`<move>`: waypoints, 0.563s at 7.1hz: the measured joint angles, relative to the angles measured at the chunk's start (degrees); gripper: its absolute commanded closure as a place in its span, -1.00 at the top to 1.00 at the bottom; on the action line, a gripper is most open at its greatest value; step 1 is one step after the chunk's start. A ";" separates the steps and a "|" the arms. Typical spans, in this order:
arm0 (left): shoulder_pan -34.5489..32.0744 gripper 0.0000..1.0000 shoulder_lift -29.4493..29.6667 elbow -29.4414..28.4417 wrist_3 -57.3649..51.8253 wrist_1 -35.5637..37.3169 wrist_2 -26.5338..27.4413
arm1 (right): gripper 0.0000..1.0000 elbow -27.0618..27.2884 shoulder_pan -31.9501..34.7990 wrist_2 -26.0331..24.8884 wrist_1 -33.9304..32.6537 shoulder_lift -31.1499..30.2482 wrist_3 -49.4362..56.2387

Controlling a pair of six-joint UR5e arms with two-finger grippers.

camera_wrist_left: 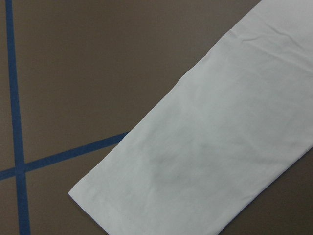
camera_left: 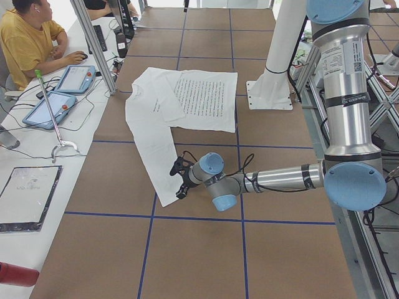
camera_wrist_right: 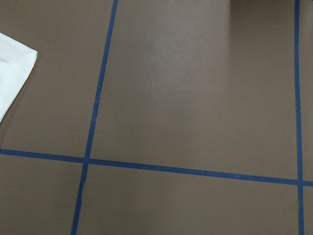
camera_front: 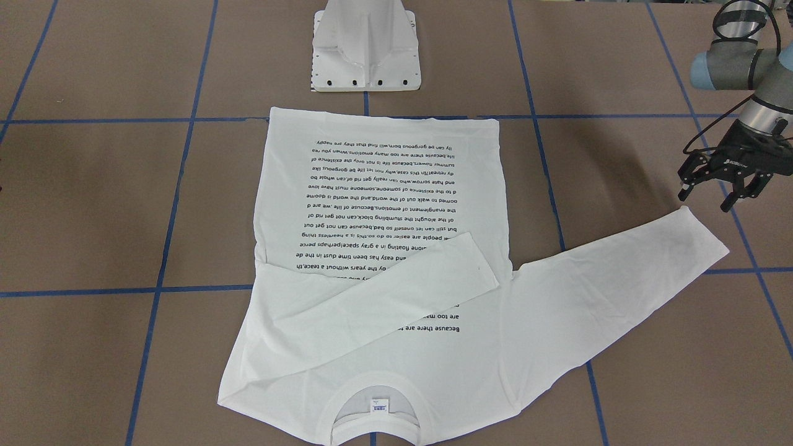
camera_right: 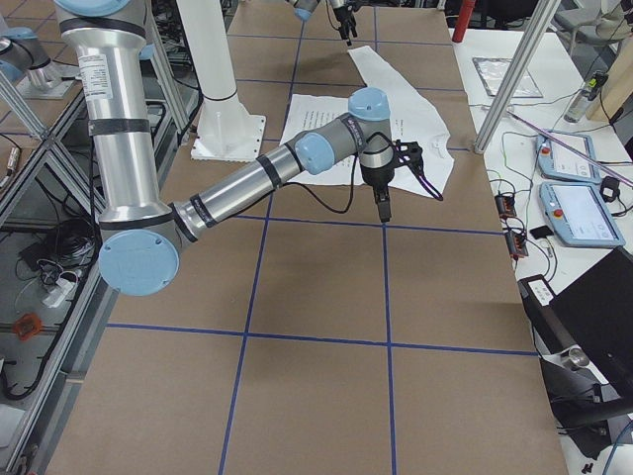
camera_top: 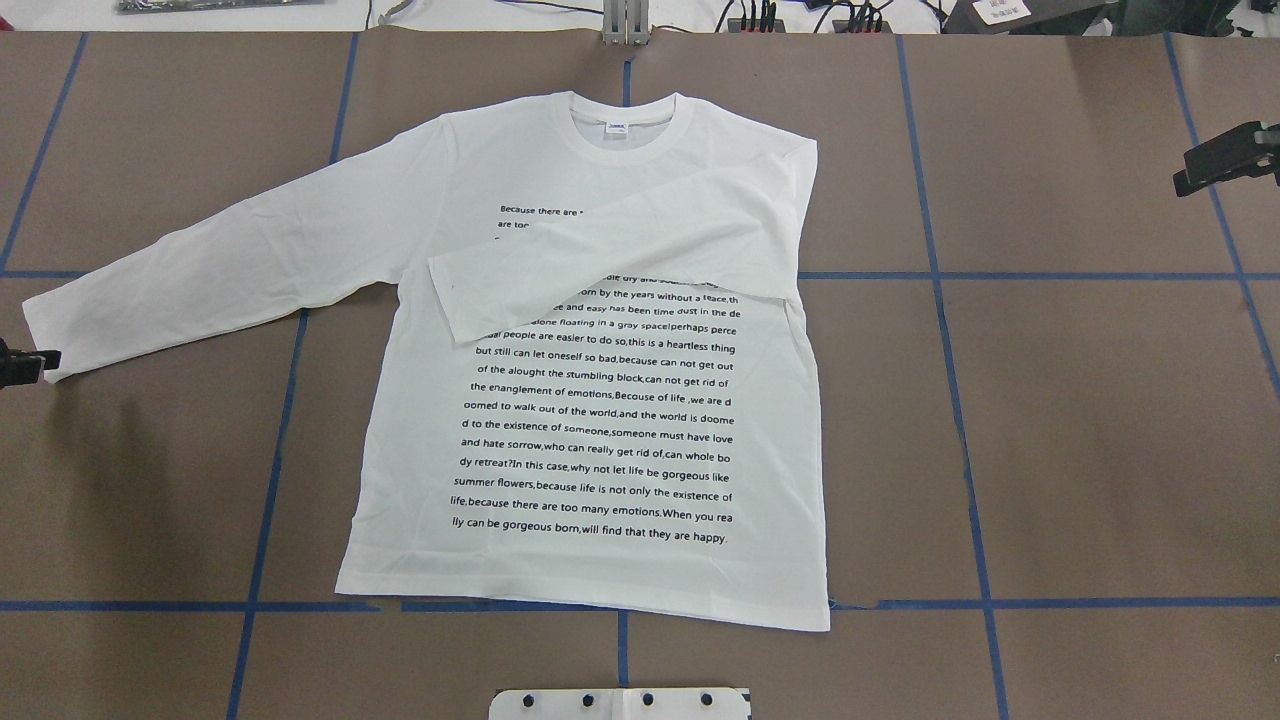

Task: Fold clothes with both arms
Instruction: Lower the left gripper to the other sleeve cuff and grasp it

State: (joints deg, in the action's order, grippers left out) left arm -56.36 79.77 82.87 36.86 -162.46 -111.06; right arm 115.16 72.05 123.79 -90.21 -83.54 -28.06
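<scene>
White shirt (camera_top: 600,420) lies flat. My left gripper (camera_front: 706,197), jaws apart, holds nothing. Right gripper (camera_top: 1225,160): open and empty.

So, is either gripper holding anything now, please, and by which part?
Nothing is held. The left gripper hangs open by the sleeve cuff of the T-shirt; the right gripper is away over the table.

light: bright, even | shadows: soft, faint | focus: sharp | sheen: table (camera_wrist_right: 186,63)
</scene>
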 measured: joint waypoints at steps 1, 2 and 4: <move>0.82 0.66 0.05 -0.64 0.05 -0.04 0.90 | 1.00 -0.02 0.00 -0.07 0.02 -0.16 -0.03; 1.45 0.55 0.09 -1.00 0.07 -0.04 1.43 | 1.00 -0.06 -0.01 -0.17 0.03 -0.35 -0.05; 2.33 0.48 0.82 -1.97 0.08 -0.01 2.00 | 1.00 -0.22 -0.05 -0.35 0.09 -0.52 -0.01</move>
State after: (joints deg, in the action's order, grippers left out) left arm -54.03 80.58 80.91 36.94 -162.47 -109.06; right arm 114.94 72.01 123.45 -90.12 -84.06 -28.07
